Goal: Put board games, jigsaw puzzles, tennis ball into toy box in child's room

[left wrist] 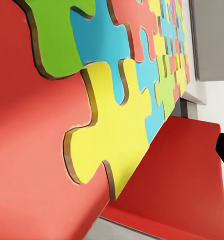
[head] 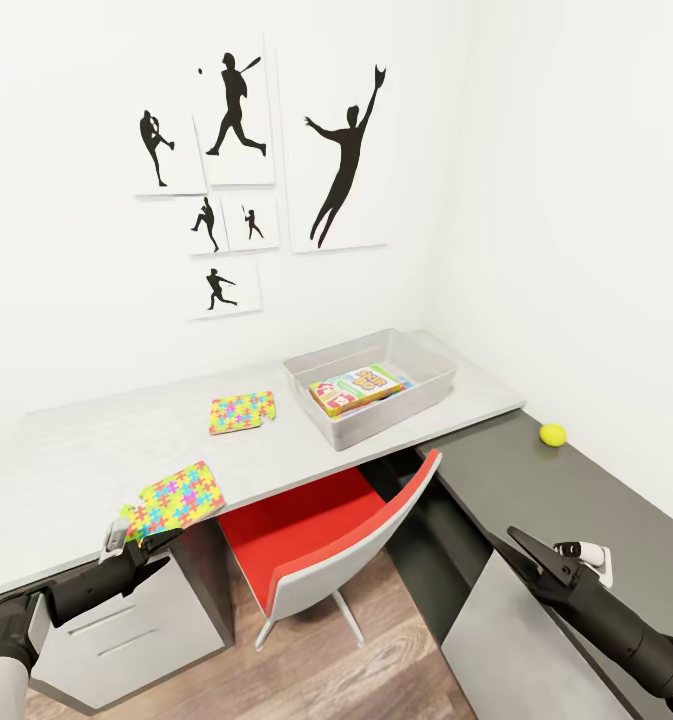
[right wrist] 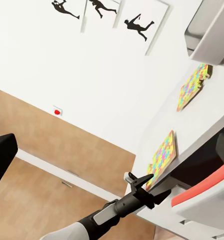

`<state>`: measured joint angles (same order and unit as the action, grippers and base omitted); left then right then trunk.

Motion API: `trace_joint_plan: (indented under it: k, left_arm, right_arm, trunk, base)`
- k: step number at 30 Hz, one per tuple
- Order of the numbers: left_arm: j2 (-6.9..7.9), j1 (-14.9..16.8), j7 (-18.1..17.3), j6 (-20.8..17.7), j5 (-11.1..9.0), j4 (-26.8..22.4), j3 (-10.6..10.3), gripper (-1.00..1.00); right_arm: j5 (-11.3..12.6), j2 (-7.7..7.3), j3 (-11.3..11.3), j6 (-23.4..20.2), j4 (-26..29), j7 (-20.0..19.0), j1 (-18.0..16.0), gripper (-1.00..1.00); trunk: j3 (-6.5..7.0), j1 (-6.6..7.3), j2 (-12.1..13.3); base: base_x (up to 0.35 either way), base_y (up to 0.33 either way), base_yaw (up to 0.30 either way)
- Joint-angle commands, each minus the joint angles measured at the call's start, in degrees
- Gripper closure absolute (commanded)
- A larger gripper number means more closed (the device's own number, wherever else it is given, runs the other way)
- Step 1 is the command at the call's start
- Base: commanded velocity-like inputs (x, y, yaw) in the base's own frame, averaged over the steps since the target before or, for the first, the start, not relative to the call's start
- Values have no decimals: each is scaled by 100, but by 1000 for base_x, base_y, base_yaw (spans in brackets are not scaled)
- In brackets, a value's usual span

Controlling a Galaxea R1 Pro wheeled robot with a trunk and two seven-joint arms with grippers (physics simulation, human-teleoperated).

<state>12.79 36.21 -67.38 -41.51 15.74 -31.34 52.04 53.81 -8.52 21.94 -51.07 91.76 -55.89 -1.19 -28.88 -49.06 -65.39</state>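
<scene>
Left gripper (head: 136,535) at the near edge of the table (head: 66,460), its jaws set about the overhanging corner of the nearer jigsaw puzzle (head: 176,497). In the right wrist view the two fingers stand one above and one below the sheet; whether they press it cannot be told. Right gripper (head: 521,548) hangs free over the lower dark shelf unit (head: 616,500), holding nothing, jaws wide open.

Risks, as judged: the puzzle is thin and lies flat, so a shallow corner grip may slip or let the sheet pivot and drop onto the red chair (head: 316,540) below. The tennis ball (head: 552,434) rests on the shelf unit near the wall and may roll if nudged.

Count in view: jigsaw puzzles, two, the second (head: 242,411) lying beside the toy box (head: 416,350); board games, at least two, already inside the box; tennis balls, one; toy boxes, one.
</scene>
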Motion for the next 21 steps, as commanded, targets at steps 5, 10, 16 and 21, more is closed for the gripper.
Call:
trace_joint_plan:
  k: [5, 10, 16, 21]
  left_arm:
    - [-4, 9, -47, -50, 60, -3, 38, -100]
    - [-4, 9, -43, -50, 60, -3, 37, -100]
    - [-4, 9, -39, -50, 60, -3, 36, -100]
    - [-4, 9, -38, -50, 60, -3, 35, -100]
  right_arm:
    - [6, -1, 3, -26, 0, -9, -4, -100]
    - [6, -1, 8, -26, 0, -9, -4, -100]
    - [6, -1, 4, -26, 0, -9, -4, -100]
    - [6, -1, 3, -26, 0, -9, -4, -100]
  trunk:
    - [-6, 0, -4]
    - [-6, 0, -4]
    - [-6, 0, -4]
    - [-6, 0, -4]
  base:
    - [0, 0, 0]
    - [0, 52, 0]
    - [0, 172, 0]
    - [0, 45, 0]
